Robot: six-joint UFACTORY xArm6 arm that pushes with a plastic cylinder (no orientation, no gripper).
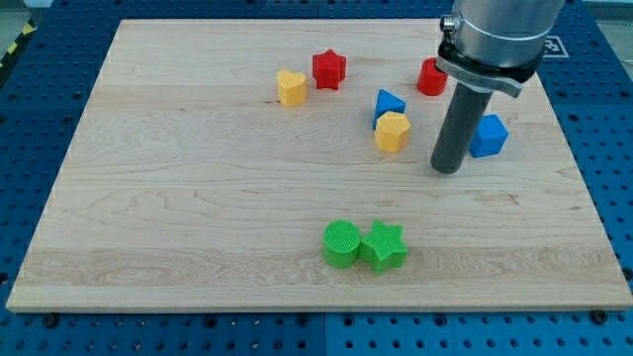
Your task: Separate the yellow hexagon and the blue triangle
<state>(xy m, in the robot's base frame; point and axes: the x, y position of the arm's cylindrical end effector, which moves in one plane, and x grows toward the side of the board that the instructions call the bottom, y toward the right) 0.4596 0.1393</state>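
Starting at the view's left, you see a yellow heart point(291, 88) on the wooden board point(178, 198), with a red star point(328, 69) just beside it toward the view's right and slightly higher. Lower down, near the board's bottom edge, a green cylinder point(342, 244) and a green star point(384, 247) sit touching each other. Moving right, the blue triangle point(388, 103) and the yellow hexagon point(392, 132) are touching, the hexagon just below the triangle. Next comes my tip point(448, 169), resting on the board to the right of the hexagon, near it but apart. There is no claw on this arm, only the rod. A red block point(430, 77) lies partly hidden behind the rod, and a blue cube point(488, 136) sits just right of the rod.
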